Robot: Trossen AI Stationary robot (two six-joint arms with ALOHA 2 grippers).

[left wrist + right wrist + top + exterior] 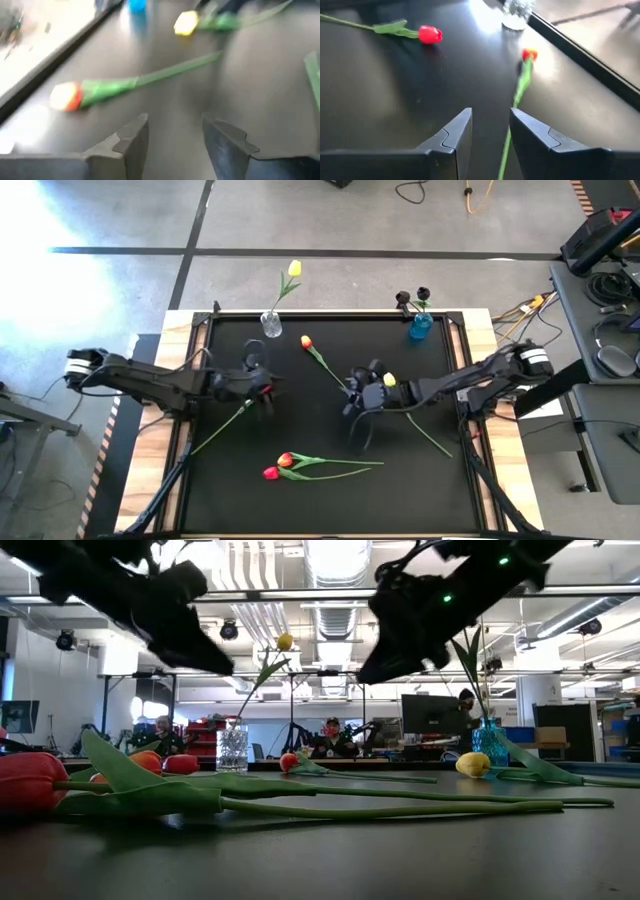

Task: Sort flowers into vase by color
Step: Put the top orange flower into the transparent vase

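Right, both sets of fingers are spread and empty, your right gripper [362, 392] hovering mid-table by the yellow tulip [389, 380], left gripper [262, 385] near the red tulip [430, 34], presumably lining up picks.

The black table mat [330, 430] looks smooth with a soft sheen. Around the mat, a pale wood border [505, 455] (grain visible). At the mat's far edge stand a clear glass vase [271, 325] and a glossy blue vase [420, 328].
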